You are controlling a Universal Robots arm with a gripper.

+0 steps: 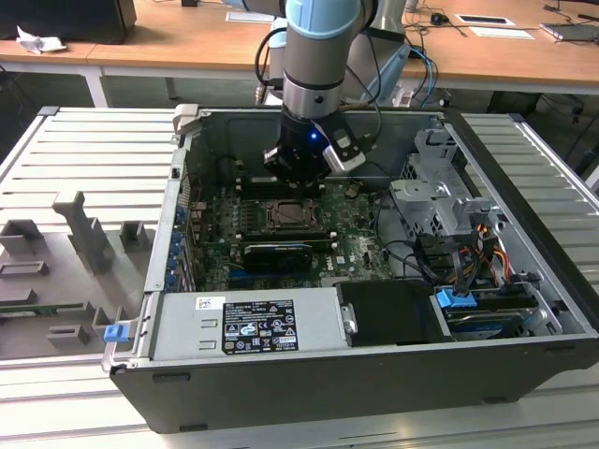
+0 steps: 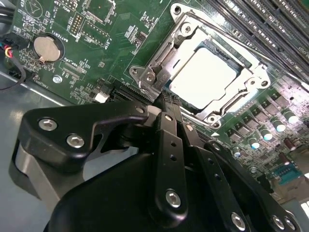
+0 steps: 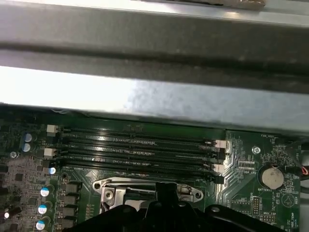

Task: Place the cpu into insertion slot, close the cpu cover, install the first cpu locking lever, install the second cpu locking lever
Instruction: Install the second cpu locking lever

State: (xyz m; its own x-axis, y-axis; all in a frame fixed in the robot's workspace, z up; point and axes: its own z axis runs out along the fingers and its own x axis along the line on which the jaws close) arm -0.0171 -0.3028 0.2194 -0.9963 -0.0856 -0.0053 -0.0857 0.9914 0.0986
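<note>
- The arm reaches down into the open computer case (image 1: 524,281), with the gripper (image 2: 166,99) low over the green motherboard (image 2: 96,53).
- The fingers (image 2: 169,130) are drawn narrow, tips together and holding nothing, just at the edge of the insertion slot (image 2: 159,67).
- The cpu (image 2: 203,77) lies flat in that slot, pale face up.
- The cpu cover (image 2: 193,34) is down around it.
- Long black memory slots (image 3: 140,147) run just beside the socket.

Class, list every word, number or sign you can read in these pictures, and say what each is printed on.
White label on the metal box: print too small to read.
White lettering on the circuit board: "BATTERY" beside the coin cell; most of the rest too small to read reliably.
cpu: no marking readable.
</note>
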